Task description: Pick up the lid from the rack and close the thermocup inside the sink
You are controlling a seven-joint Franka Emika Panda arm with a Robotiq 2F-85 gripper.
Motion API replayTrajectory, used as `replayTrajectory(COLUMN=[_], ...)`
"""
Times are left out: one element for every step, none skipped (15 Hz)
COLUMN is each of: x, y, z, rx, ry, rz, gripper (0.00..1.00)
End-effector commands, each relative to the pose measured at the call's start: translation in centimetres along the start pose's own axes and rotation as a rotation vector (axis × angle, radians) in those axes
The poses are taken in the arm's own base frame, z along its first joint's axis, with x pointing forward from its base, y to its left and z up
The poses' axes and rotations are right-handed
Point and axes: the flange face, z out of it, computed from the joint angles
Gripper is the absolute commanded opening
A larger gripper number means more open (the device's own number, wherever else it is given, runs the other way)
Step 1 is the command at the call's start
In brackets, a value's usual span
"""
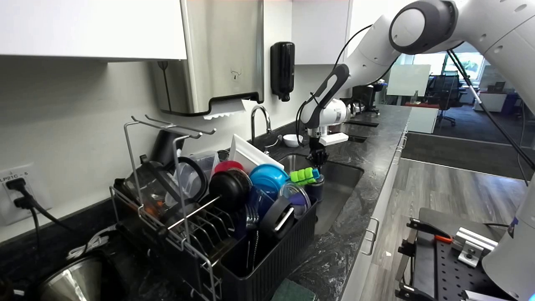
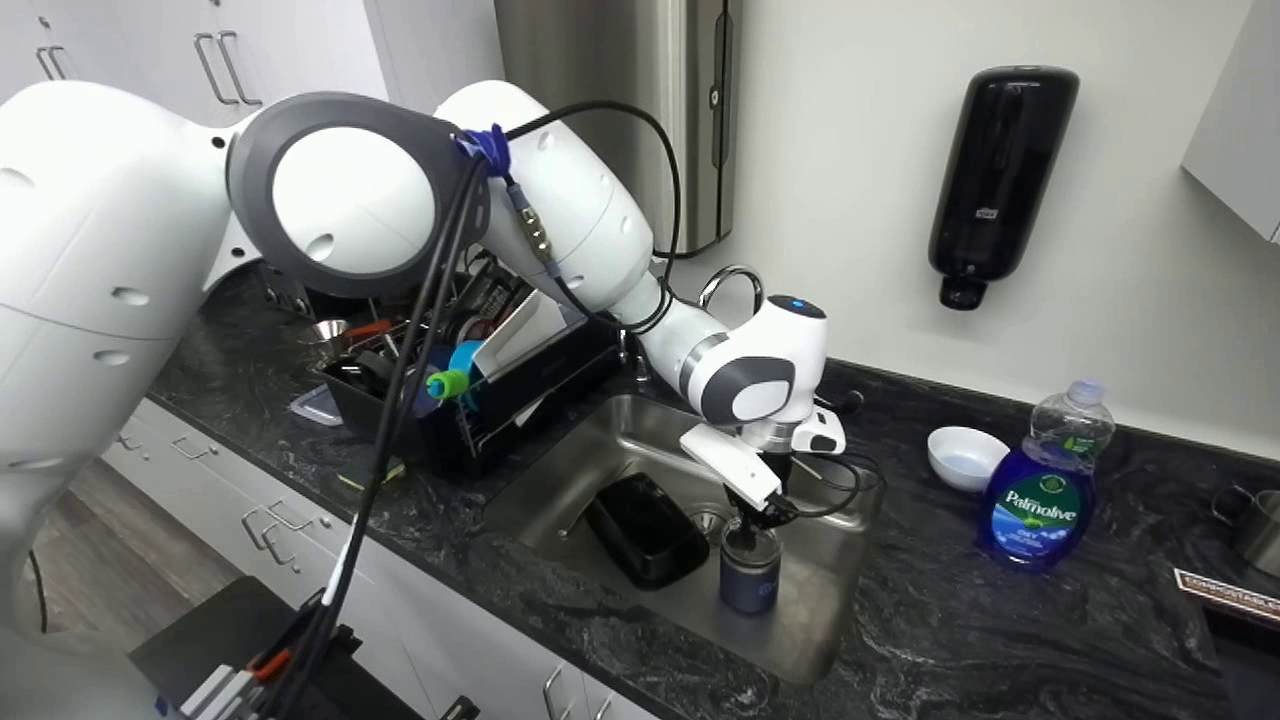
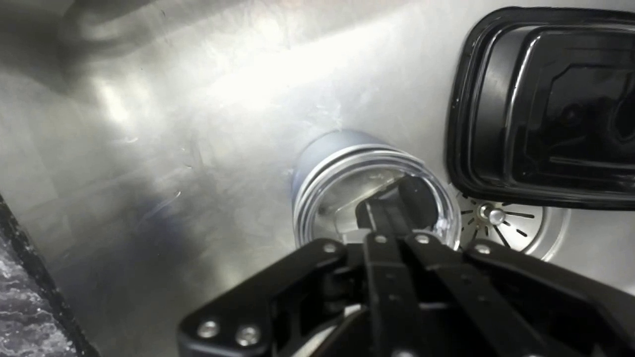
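The dark blue thermocup [image 2: 748,588] stands upright in the steel sink [image 2: 800,640], and it shows below my gripper in the wrist view [image 3: 320,156]. The clear round lid [image 3: 337,198] with a black tab [image 3: 421,201] lies on the cup's mouth. I cannot tell if it is fully pressed in. My gripper [image 3: 389,213] points down over the lid, its fingers close together at the black tab; the fingertips partly hide the tab. In both exterior views the gripper [image 1: 318,159] [image 2: 745,535] is right above the cup [image 1: 315,190], whose side shows behind the rack.
A black plastic container [image 2: 648,530] lies in the sink beside the cup, near the drain [image 3: 496,218]. A full dish rack [image 1: 267,267] stands beside the sink. The faucet [image 1: 253,125] is behind it. A white bowl [image 2: 965,458] and a soap bottle [image 2: 1045,500] stand on the counter.
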Motion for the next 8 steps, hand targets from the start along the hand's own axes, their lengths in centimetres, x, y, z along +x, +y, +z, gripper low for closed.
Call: replayTrajectory(x=[0.4, 0.4, 0.3, 0.3, 0.3, 0.2, 0.2, 0.1], y=[0.1, 0.1, 0.2, 0.1, 0.1, 0.1, 0.1, 0.1], z=[0.9, 1.1, 1.4, 1.7, 2.0, 2.2, 2.4, 2.6], rx=[-0.015, -0.015, -0.013, -0.013, -0.013, -0.012, -0.012, -0.011], ry=[-0.014, -0.015, -0.018, -0.020, -0.023, -0.025, -0.026, -0.027], rz=[0.003, 0.004, 0.003, 0.003, 0.002, 0.001, 0.001, 0.001], gripper=[0.00, 0.00, 0.00, 0.00, 0.00, 0.00, 0.00, 0.00])
